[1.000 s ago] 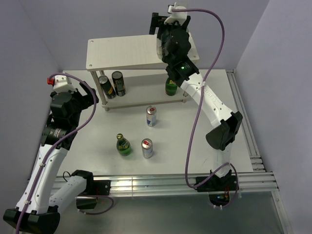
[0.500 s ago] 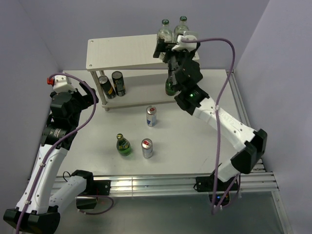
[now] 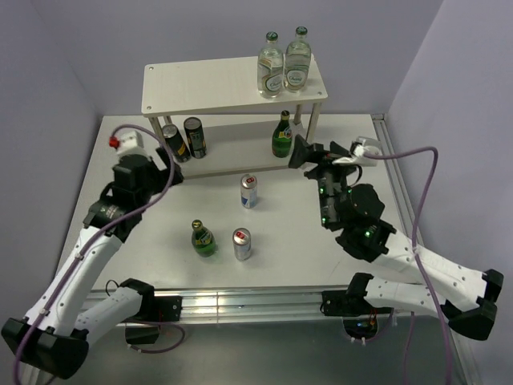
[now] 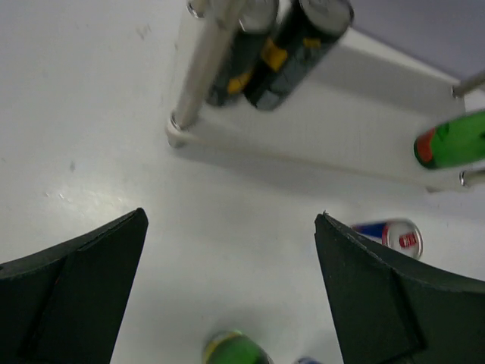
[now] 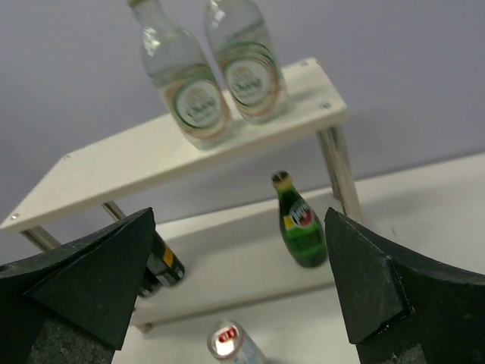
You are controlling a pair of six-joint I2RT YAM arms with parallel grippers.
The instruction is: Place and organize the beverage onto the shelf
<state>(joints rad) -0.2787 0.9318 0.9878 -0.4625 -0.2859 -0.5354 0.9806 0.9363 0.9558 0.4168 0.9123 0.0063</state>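
Green glass on the bench (image 3: 296, 241): one bottle (image 3: 203, 238) stands upright, a can (image 3: 241, 244) just beside it, a second can (image 3: 249, 191) nearer the shelf (image 3: 200, 84). That bottle sits below the left fingers (image 4: 83, 280), between them in the wrist view (so the left arm looks the nearer). Left and right fingers (image 5: 379, 280) alike are spread wide, gripping and touching nothing.

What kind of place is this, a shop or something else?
Probably a robotics lab test cell, not a shop: plain walls enclose a white table edged with aluminium rails, a left arm and right arm stand at its near edge, and the wooden shelf holds few drinks.
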